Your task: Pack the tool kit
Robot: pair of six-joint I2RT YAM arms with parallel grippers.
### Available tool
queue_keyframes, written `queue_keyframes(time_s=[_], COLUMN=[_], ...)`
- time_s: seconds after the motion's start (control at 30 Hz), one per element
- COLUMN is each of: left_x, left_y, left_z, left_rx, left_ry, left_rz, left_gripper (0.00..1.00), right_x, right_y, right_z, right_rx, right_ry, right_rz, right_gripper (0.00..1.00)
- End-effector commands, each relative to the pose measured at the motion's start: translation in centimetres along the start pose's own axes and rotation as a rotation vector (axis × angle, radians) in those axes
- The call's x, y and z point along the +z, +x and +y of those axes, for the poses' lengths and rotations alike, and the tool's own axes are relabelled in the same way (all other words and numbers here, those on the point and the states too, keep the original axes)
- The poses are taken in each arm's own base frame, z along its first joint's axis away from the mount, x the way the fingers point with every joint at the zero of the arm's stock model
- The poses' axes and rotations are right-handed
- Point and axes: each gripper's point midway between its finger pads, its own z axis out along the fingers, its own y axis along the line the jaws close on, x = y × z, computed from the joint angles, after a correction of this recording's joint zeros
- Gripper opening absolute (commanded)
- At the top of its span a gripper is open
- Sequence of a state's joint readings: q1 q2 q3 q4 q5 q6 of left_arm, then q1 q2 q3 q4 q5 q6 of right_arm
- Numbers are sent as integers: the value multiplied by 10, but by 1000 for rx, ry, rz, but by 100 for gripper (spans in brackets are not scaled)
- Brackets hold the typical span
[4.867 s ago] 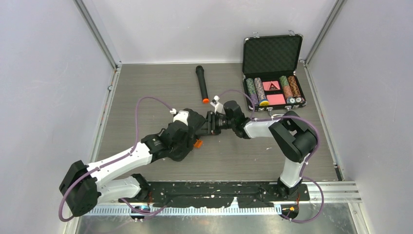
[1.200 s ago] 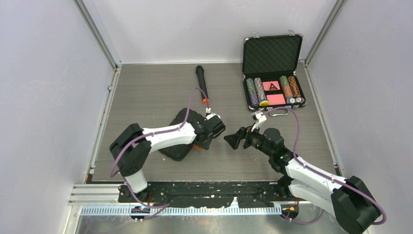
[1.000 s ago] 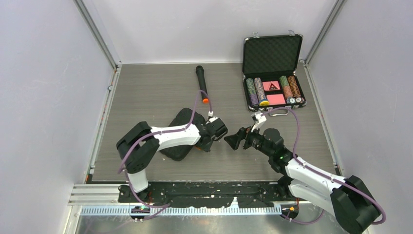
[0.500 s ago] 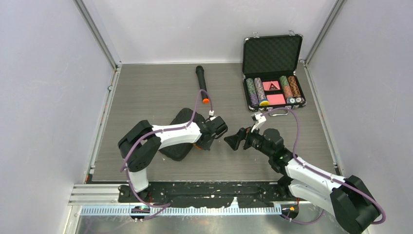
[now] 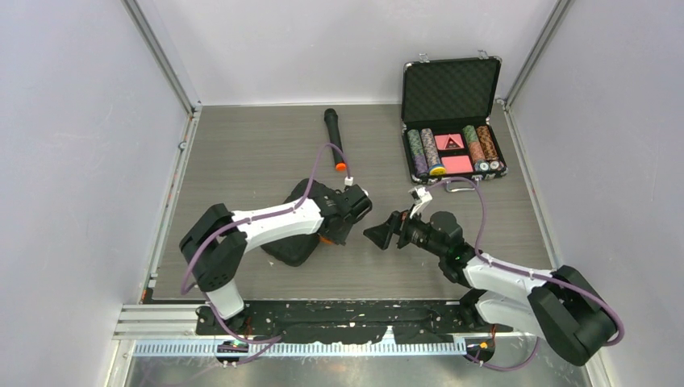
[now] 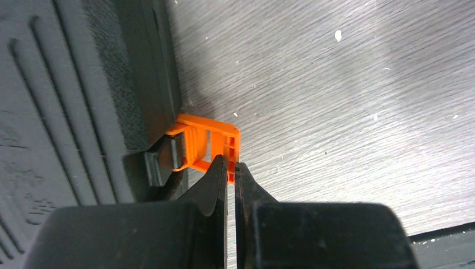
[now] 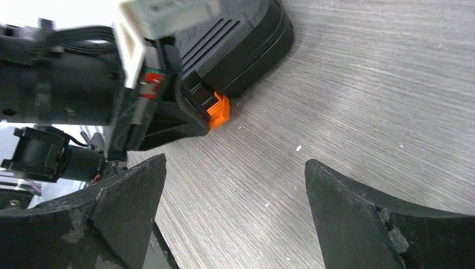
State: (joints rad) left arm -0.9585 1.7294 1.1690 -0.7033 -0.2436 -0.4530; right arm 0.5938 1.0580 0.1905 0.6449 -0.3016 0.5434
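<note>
Your right gripper (image 7: pixel 235 162) has edged left toward the case, and your left gripper (image 6: pixel 231 168) has closed up.
Your left gripper's tips now sit pressed together right at the edge of the orange latch (image 6: pixel 208 143). Your right gripper stands wide apart, holding nothing, facing that latch. The tool kit (image 5: pixel 292 251) lies closed on the table (image 5: pixel 242 145), partly beneath your left arm.

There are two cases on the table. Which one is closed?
The tool kit, the flat ribbed black case with the orange latch under the left arm. The poker case at the far right stands open, its chips showing.
</note>
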Motion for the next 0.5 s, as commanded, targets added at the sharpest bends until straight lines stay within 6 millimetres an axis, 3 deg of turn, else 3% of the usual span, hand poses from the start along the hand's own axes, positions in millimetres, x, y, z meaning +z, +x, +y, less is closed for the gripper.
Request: queue_keyframes(time_s=[0.0, 0.23, 0.4, 0.47], left_x=[-29, -31, -30, -31], left_y=[-29, -30, -27, -25], left_z=[3, 7, 6, 8], left_rx=[-7, -9, -16, -42], left_ry=[38, 36, 40, 35], left_rz=[-97, -99, -90, -102], left_gripper=[0, 0, 1, 10], right_x=[9, 30, 48, 53], right_y=[-19, -6, 6, 11], right_z=[11, 9, 17, 19], right_rx=[181, 525, 547, 522], right_ry=[-28, 2, -37, -61], right_rz=[-87, -78, -33, -11], right_gripper=[99, 87, 79, 76])
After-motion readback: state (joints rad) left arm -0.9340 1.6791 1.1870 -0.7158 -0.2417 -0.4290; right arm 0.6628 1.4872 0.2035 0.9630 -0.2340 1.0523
